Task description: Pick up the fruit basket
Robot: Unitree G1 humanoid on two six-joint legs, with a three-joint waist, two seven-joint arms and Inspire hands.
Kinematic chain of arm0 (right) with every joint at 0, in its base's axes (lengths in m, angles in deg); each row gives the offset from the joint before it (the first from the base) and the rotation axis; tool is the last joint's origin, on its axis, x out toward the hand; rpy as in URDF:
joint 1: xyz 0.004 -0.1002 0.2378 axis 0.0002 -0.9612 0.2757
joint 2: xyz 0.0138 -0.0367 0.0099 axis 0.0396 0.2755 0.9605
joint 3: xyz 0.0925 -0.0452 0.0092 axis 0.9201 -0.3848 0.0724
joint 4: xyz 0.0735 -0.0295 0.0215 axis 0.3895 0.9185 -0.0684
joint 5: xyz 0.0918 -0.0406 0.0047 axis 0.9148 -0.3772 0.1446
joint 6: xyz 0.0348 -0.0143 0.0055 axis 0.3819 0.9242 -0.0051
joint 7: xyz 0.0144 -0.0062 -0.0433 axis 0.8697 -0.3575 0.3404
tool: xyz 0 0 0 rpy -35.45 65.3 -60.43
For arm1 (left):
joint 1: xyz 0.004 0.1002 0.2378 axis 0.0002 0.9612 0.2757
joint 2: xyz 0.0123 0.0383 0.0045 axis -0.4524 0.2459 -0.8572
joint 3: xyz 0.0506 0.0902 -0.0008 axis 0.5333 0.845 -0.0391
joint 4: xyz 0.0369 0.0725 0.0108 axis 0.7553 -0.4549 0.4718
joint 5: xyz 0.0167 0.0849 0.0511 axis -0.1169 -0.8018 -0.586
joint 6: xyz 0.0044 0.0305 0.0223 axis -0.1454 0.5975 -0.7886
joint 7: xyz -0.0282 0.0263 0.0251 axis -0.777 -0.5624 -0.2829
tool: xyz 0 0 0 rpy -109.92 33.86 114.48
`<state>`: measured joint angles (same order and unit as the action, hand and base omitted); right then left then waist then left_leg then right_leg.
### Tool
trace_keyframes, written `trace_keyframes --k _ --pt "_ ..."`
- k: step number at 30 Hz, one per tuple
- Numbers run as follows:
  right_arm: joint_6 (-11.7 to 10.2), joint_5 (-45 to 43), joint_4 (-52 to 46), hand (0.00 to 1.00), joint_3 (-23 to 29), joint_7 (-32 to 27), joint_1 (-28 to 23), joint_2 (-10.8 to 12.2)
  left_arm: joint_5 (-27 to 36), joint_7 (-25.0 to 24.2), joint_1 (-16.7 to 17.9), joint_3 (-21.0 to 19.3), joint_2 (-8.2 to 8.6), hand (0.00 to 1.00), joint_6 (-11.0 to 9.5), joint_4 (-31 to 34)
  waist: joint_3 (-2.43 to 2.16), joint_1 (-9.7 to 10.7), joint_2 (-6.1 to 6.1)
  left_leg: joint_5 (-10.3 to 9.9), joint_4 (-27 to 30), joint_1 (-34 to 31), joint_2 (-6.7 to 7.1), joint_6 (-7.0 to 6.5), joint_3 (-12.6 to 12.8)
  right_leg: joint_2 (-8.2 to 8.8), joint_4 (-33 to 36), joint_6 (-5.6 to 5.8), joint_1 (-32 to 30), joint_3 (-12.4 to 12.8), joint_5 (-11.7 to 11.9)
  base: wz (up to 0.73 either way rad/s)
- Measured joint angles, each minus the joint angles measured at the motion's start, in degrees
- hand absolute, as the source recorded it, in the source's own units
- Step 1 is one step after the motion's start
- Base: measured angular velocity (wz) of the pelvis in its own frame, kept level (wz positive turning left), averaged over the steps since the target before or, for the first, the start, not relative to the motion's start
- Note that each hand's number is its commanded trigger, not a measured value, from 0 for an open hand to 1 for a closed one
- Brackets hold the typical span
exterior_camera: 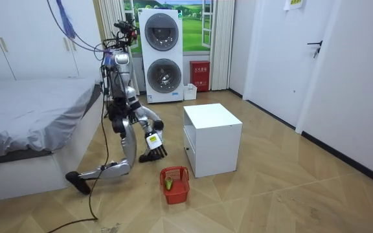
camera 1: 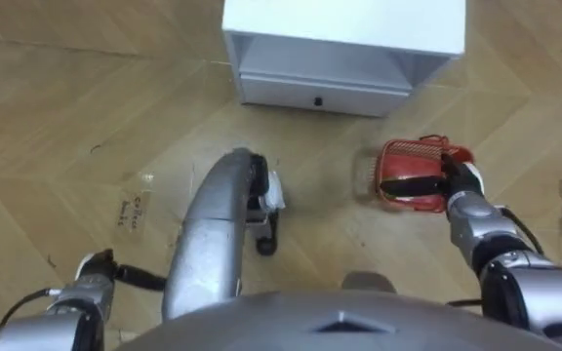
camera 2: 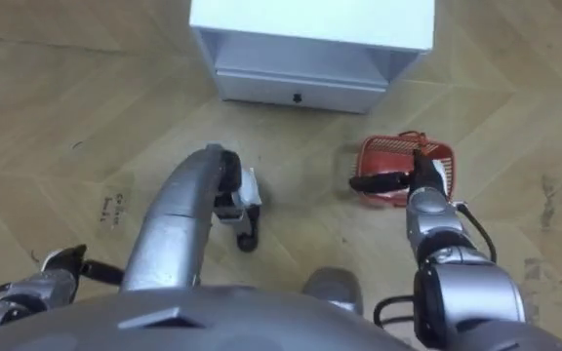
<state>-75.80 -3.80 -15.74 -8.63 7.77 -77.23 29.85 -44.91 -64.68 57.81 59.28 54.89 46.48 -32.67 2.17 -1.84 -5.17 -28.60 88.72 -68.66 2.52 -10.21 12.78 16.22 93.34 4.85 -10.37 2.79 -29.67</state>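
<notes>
The red fruit basket (exterior_camera: 177, 193) stands on the wooden floor in front of the white cabinet, with something green inside. In the eye views the basket (camera 1: 413, 152) lies to my right, just below the cabinet's corner. My right hand (camera 1: 460, 181) shows over its near rim, dark fingers (camera 1: 410, 186) stretched straight across the basket toward my left. How high the hand is above the basket I cannot tell. My left hand (camera 1: 99, 262) hangs low at my left side. In the room view I kneel on one knee between the bed and the cabinet.
The white cabinet (camera 1: 344, 29) with a drawer stands straight ahead, close to the basket. A bed (exterior_camera: 24, 116) is behind me. Stacked washing machines (exterior_camera: 164, 55) and a red box (exterior_camera: 199, 74) stand against the far wall. Open floor lies to my left.
</notes>
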Motion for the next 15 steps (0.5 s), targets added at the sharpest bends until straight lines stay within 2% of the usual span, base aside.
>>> trace_keyframes --k 2,4,7,8,9,10,11,15 --pt "0.03 1.54 1.73 0.00 -0.22 -0.62 -2.51 -0.03 2.06 1.67 0.27 3.28 0.00 0.00 -1.14 -1.58 0.15 -0.03 -0.62 -0.24 4.19 -3.17 0.32 0.80 0.34 0.54 8.17 0.25 -2.69 1.44 -0.35 0.00" --pt "0.00 2.88 3.41 0.00 -0.44 -1.33 -3.06 -0.04 3.51 2.65 0.68 5.23 0.10 0.00 -1.22 -2.37 0.41 0.86 -0.98 -0.22 6.43 -4.79 0.29 1.29 0.51 0.67 12.68 0.46 -3.89 2.01 -0.53 0.02" --pt "0.01 3.15 4.98 0.00 -0.66 -2.47 -3.72 0.02 4.31 4.16 0.75 5.72 0.37 0.00 -2.61 -3.14 0.24 2.33 -1.64 -0.19 8.57 -6.79 0.21 3.19 0.71 0.95 17.71 0.45 -5.04 2.21 -0.54 0.12" --pt "0.00 3.16 4.90 0.00 -0.70 -3.09 -3.81 0.28 4.38 5.05 0.62 5.75 0.42 0.00 -3.68 -3.32 0.27 2.79 -2.25 -0.07 8.55 -7.14 0.28 5.05 0.87 1.46 18.92 0.45 -5.65 2.22 -0.55 0.16" --pt "-0.04 3.13 4.76 0.00 -0.75 -3.34 -3.83 0.46 4.37 5.41 0.64 5.82 0.43 0.00 -4.13 -3.41 0.33 3.06 -2.42 -0.26 8.50 -7.15 0.25 5.68 0.86 1.51 19.32 0.45 -5.72 2.25 -0.56 0.12" --pt "-0.05 3.11 4.68 0.00 -1.32 -3.95 -4.02 0.60 4.35 5.85 0.70 6.92 0.50 0.00 -4.53 -3.48 0.16 3.38 -2.68 -0.22 8.39 -7.14 0.38 7.02 0.78 1.71 19.83 0.41 -5.85 2.23 -0.59 0.05" --pt "-0.04 3.08 4.61 0.00 -1.64 -4.44 -4.10 0.61 4.35 6.30 0.89 7.49 0.62 0.00 -4.71 -3.49 0.09 3.45 -2.73 -0.19 8.37 -7.11 1.10 7.34 0.51 1.90 20.36 0.37 -5.94 2.28 -0.64 0.00" --pt "-0.01 2.64 1.54 0.00 -1.73 -6.46 -4.87 0.69 4.36 7.77 2.46 7.80 0.76 0.00 -4.86 -3.52 -0.32 3.54 -3.28 -0.18 8.51 -6.79 1.06 7.30 0.11 1.67 22.53 0.39 -6.24 2.99 -0.68 -0.09"
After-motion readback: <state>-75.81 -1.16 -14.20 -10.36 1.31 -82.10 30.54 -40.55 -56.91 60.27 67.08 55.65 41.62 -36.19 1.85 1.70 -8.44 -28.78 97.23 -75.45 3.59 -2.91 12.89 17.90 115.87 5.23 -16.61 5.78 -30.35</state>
